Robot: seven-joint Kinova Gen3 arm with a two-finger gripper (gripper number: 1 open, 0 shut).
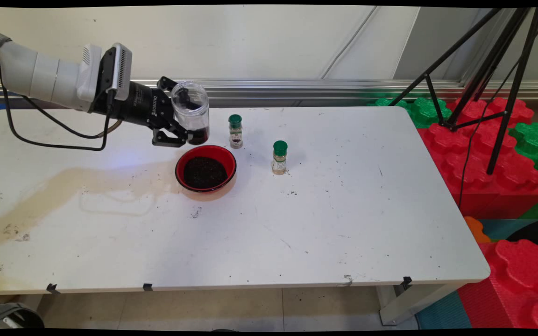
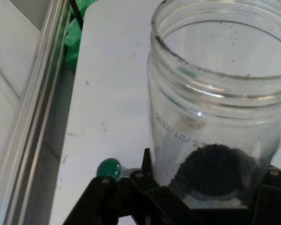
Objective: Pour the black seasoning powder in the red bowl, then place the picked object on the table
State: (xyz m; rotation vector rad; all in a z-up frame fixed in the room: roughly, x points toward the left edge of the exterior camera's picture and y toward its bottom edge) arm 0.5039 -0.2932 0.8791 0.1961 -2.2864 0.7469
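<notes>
Gripper (image 1: 182, 133) closed around lower part of clear jar (image 1: 191, 112), held upright above table (image 1: 343, 224), a little dark powder left at jar's bottom. Just beyond and above red bowl (image 1: 206, 168) of dark powder. Two green-capped spice bottles to the right: one (image 1: 235, 131) just beside jar, other (image 1: 279, 157) farther off.

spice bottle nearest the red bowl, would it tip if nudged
Probably: the spice bottle stands tall and narrow on the table, so a high push could topple it. It looks nearly empty, hence likely light. Round, so it might roll towards the red bowl.
</notes>
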